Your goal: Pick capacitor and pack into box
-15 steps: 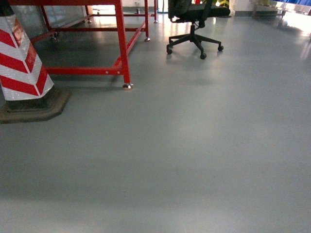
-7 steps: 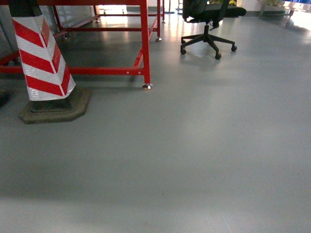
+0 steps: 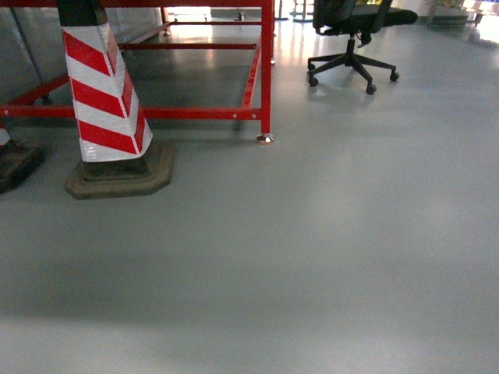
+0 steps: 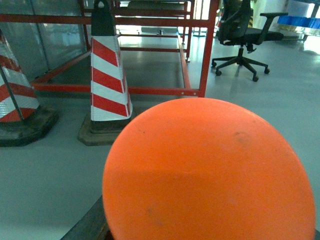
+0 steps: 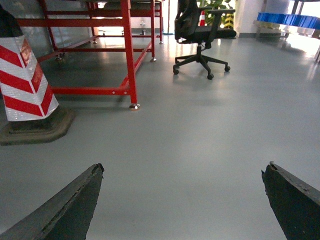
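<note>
1. You cannot tell from any of the three views where the box or the capacitor is, nor how either one looks.
2. Your head camera looks down on grey floor [image 3: 312, 257], with a red-and-white striped cone [image 3: 105, 101] on a dark base at upper left.
3. Just behind the cone stands a red metal frame [image 3: 267, 70], one foot resting on the floor. The top of the frame is cut off by the picture's edge.
4. A black office chair [image 3: 351, 31] stands well apart at upper right. You see its wheeled base, the seat, and the lower part of the backrest and an armrest.
5. At the far left edge, only a sliver of a second cone [image 3: 12, 160] shows. The left wrist view shows more of it, beside the first cone.
6. In the left wrist view, an orange disc [image 4: 210, 175] fills most of the lower picture and hides what lies behind it.
7. A dark edge [image 4: 90, 225] pokes out beneath the disc at lower left. It belongs to the left claw, which is most likely closed on the disc.
8. The right claw [image 5: 183, 170] is spread wide, with its two dark fingers [image 5: 75, 205] at opposite bottom corners and only bare floor between them.
9. A blue strip [image 5: 287, 19] at the top right of the right wrist view is too far off to make out.
</note>
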`<state>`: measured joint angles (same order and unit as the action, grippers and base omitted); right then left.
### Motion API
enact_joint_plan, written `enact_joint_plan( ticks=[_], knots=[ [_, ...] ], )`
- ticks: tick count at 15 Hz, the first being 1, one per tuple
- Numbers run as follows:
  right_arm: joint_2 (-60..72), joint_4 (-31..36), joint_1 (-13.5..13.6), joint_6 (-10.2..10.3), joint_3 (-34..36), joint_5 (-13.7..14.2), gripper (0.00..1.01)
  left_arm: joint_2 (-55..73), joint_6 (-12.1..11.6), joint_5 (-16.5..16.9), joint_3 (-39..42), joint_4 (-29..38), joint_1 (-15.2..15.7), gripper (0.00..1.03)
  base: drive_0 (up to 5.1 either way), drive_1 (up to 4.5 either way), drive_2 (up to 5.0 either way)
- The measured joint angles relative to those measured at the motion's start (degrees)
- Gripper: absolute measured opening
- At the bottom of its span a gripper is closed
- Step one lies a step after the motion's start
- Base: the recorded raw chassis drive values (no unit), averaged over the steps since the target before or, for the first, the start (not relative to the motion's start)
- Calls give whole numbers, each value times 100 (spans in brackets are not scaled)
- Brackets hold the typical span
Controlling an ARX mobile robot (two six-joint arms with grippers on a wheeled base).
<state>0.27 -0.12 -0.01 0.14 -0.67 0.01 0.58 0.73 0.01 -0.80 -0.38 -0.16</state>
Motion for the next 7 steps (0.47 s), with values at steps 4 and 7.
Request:
enact_joint_plan(
  ticks=[4, 7],
  knots=[
    [0, -2, 0, 0, 0, -2, 98, 0, 0, 0, 0, 2, 0, 44, -508, 237, 237],
    [0, -15, 0, 0, 0, 0, 98, 0, 0, 0, 0, 0, 0, 44, -504, 241, 241]
  ],
)
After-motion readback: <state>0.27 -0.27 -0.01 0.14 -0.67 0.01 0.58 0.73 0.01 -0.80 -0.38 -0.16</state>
